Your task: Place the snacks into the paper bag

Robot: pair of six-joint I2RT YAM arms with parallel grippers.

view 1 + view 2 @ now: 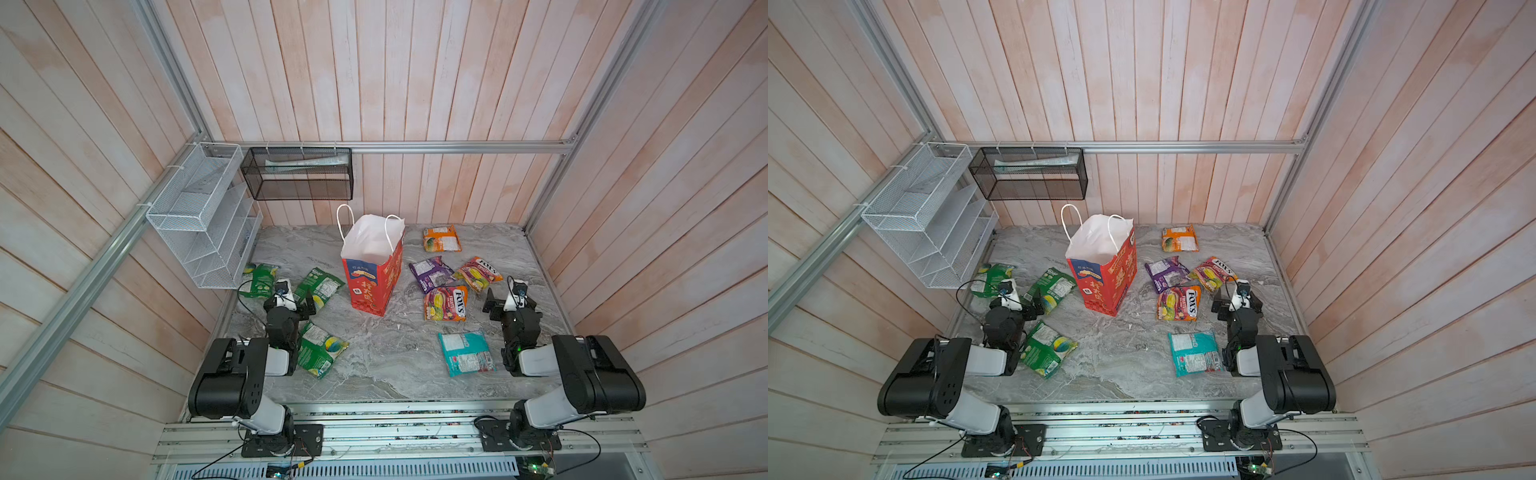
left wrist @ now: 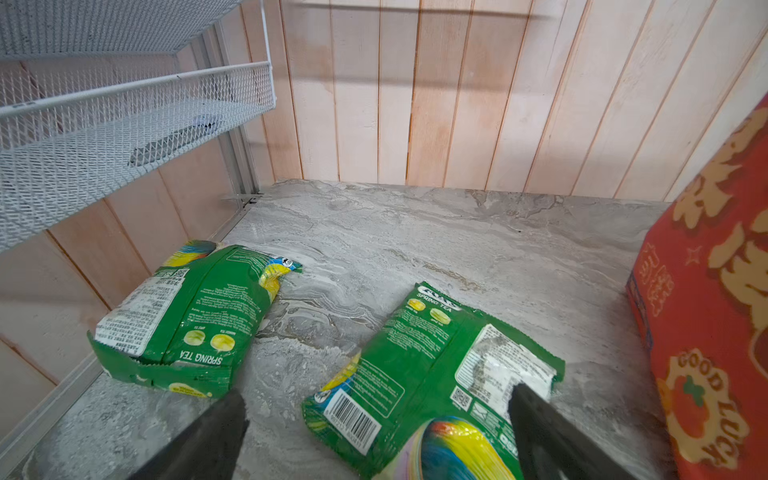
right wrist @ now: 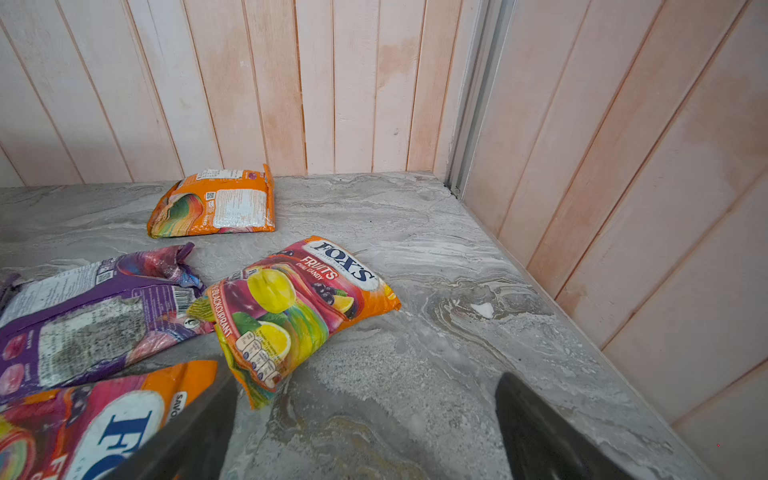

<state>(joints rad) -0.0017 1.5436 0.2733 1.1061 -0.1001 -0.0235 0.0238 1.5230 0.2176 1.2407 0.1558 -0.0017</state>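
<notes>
Snacks [image 1: 445, 304] loose; arms [image 1: 232, 374] folded, fingers [image 2: 552, 432] spread

The paper bag [image 1: 372, 270] stands on the table [image 1: 395, 374]. Three snacks [image 1: 319, 286] lie to the left of the bag, and five others lie to its right.
</notes>
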